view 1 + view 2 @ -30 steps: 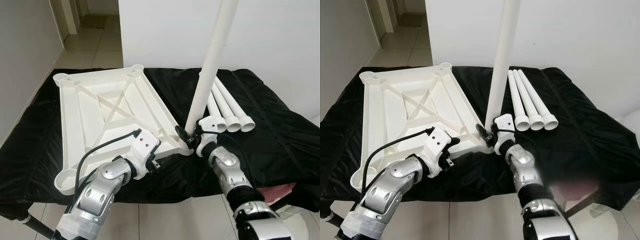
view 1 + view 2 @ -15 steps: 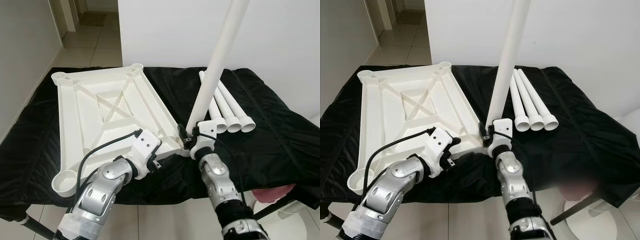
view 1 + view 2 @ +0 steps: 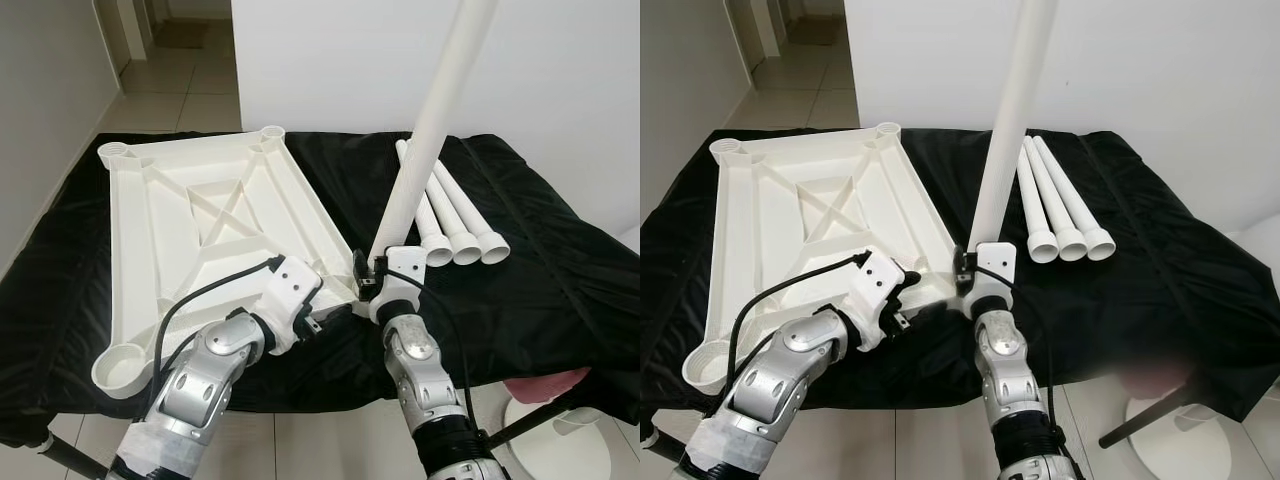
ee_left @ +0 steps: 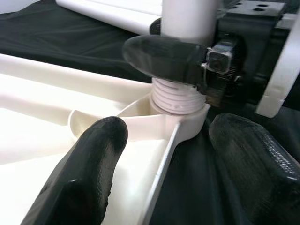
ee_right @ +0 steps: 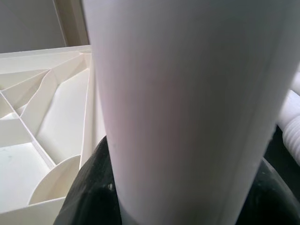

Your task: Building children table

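The white table top point(image 3: 200, 210) lies upside down on the black cloth. A long white leg point(image 3: 430, 130) stands nearly upright, leaning slightly right, with its threaded end point(image 4: 180, 96) in the near right corner socket. My right gripper point(image 3: 370, 280) is shut on the leg just above the socket; its black fingers point(image 5: 89, 187) show on either side of the tube. My left gripper point(image 4: 168, 136) is open, its fingers straddling the table top's rim next to that corner. Three spare legs point(image 3: 455, 215) lie side by side to the right.
The black cloth point(image 3: 560, 280) covers a low table that ends close to my body. A white wall stands behind it and a hallway opens at the back left. On the floor at the lower right are a white stool point(image 3: 560, 450) and something pink point(image 3: 545, 385).
My right wrist has turned, and the leg leans a little more to the right. My left gripper has stayed at the rim.
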You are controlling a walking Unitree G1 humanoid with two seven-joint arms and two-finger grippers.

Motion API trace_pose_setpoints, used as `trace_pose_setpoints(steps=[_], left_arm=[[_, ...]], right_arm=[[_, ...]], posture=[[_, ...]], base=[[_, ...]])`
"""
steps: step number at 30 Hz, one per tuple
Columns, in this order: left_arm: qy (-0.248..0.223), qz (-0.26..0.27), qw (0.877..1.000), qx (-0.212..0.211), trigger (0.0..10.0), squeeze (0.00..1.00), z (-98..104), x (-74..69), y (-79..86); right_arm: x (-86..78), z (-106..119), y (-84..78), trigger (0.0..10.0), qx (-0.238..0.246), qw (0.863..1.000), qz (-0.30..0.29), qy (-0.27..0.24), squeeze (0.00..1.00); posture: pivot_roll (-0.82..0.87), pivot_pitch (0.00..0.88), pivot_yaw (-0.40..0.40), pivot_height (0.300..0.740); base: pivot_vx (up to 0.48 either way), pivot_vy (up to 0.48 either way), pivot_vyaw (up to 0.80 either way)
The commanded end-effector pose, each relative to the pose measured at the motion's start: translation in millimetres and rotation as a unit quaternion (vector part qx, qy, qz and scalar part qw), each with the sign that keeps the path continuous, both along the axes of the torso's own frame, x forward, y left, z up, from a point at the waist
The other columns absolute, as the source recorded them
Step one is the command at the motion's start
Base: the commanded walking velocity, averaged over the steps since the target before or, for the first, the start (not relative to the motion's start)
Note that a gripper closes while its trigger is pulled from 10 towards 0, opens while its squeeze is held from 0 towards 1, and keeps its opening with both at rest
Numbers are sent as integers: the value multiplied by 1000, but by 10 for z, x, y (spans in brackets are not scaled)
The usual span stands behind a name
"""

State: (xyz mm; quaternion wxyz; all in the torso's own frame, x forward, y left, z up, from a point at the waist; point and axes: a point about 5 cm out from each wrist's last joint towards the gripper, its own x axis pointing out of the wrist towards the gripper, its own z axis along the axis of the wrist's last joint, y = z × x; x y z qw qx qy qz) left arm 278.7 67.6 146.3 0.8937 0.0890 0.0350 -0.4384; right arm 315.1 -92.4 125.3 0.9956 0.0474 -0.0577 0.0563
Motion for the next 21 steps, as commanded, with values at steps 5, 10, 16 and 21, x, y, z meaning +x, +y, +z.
trace_pose_setpoints(steps=[5,10,16,21], left_arm=[[-13,47,999,6,10000,0,10,60,55],[-18,52,998,7,10000,0,15,70,69],[-25,55,998,12,10000,0,17,66,82],[-27,55,998,14,10000,0,20,71,87]], right_arm=[[-40,-82,9,10000,5,1000,17,24,1000],[-30,-46,-51,10000,-1,1000,29,11,1000],[-2,-18,-147,10000,-24,996,88,-3,0],[45,-32,-229,10000,-56,989,139,-4,0]], posture=[[-1,0,-26,740],[-1,0,-26,740],[7,0,-25,740],[9,0,-24,740]], base=[[0,0,0],[0,0,0],[0,0,0],[0,0,0]])
